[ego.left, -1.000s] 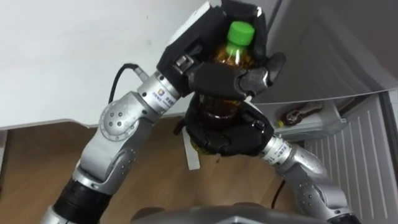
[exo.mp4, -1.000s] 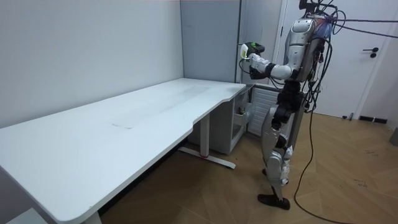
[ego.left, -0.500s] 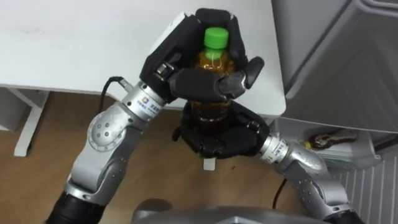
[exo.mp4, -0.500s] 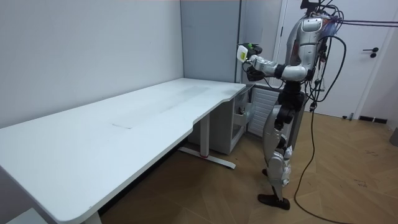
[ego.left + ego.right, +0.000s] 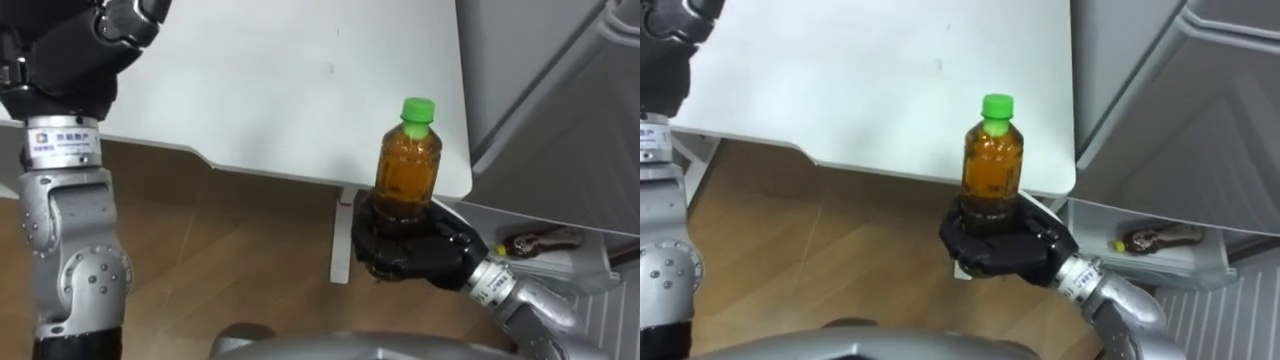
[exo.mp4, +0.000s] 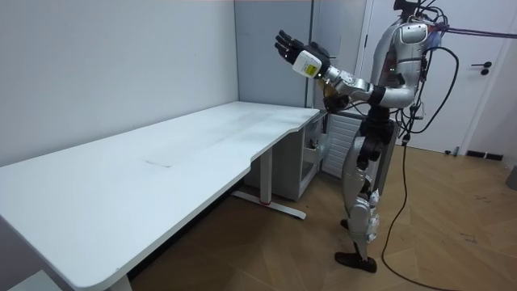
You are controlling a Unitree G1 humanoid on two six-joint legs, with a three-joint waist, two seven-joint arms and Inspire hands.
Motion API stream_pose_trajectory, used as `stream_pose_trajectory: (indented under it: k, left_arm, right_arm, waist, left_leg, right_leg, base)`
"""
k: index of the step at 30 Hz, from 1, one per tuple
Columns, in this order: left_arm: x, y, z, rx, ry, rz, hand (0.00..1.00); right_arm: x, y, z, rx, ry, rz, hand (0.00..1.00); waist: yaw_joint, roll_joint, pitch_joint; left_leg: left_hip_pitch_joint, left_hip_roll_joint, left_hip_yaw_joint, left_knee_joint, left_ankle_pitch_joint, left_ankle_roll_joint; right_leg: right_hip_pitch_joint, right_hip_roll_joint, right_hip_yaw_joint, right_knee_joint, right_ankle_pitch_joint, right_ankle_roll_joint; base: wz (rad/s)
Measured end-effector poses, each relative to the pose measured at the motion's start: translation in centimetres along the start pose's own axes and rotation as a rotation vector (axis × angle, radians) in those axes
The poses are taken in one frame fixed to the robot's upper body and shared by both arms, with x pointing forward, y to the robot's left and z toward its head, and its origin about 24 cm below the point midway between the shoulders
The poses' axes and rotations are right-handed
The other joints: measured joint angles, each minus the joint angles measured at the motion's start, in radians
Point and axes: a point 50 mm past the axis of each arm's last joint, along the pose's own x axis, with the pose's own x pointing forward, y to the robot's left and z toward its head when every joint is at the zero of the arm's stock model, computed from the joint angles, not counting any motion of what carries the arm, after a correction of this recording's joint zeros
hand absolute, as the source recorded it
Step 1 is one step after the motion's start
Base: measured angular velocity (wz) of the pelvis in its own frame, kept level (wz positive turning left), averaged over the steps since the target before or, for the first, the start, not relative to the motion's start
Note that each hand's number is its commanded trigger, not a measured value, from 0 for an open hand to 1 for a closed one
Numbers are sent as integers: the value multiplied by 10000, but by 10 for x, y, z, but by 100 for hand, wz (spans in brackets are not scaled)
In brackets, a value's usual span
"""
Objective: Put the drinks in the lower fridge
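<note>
A brown tea bottle [image 5: 407, 170] with a green cap [image 5: 417, 108] stands upright in my right hand [image 5: 412, 252], whose dark fingers are curled round its base. In the right eye view the same bottle [image 5: 992, 168] rises out of that right hand [image 5: 1002, 246]. I hold it over the floor just off the white table's corner. My left hand [image 5: 62, 62] is raised at the upper left, away from the bottle; in the room view this left hand [image 6: 285, 43] shows its fingers spread and empty. The grey fridge front [image 5: 560, 90] is at the right.
The white table [image 5: 250, 90] spans the upper part of the view, with its leg [image 5: 343, 240] behind the bottle. A low open shelf [image 5: 545, 262] with a small brown item [image 5: 532, 240] lies at the lower right. Wooden floor [image 5: 230, 260] is below. I stand at the table's end [image 6: 283, 117].
My left hand has let go of the bottle, opened and swung up to the left. The bottle stays upright in my right hand. The view has shifted.
</note>
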Motion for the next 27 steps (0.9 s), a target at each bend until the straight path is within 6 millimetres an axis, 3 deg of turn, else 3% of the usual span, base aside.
stream_pose_trajectory:
  k: [8,11,14,20,24,27]
  left_arm:
    - [-2,6,2,132,-29,603,0]
    - [-2,8,3,408,-70,943,0]
    - [-3,11,6,1285,-193,1449,0]
    - [-9,33,36,2797,-1643,3766,0]
    - [-37,65,58,3631,-2229,6335,0]
    - [-70,97,54,3946,-1501,8724,0]
  right_arm:
    - [-1,0,0,-31,56,-18,100]
    - [-1,-1,0,-88,83,-39,100]
    - [-3,-2,-2,-542,592,-91,100]
    - [-12,-4,-6,-1030,1237,-432,100]
    - [-24,-4,-4,-1117,1160,-1172,100]
    - [-25,-2,-2,-1105,1113,-1426,100]
  waist:
    - [-56,89,63]
    - [-35,227,114]
    - [7,355,104]
    - [95,520,7]
    - [399,609,-33]
    - [689,723,-18]
  left_leg:
    - [-1,-7,-12,5,0,-1]
    - [-14,-5,-12,27,-1,-2]
    - [28,-6,-1,3,0,-4]
    - [110,-9,-112,-18,2,-7]
    - [311,-12,-60,-237,20,-30]
    - [599,-10,1,-385,24,-39]
  right_leg:
    - [17,9,-35,-5,0,0]
    - [21,13,-34,-9,0,0]
    - [34,21,-36,-13,0,0]
    - [220,29,-192,-182,-1,1]
    - [306,43,-173,-226,-5,8]
    - [504,67,-172,-360,-9,15]
  base:
    - [0]
    - [0]
    - [-1]
    - [5]
    - [-6]
    - [-3]
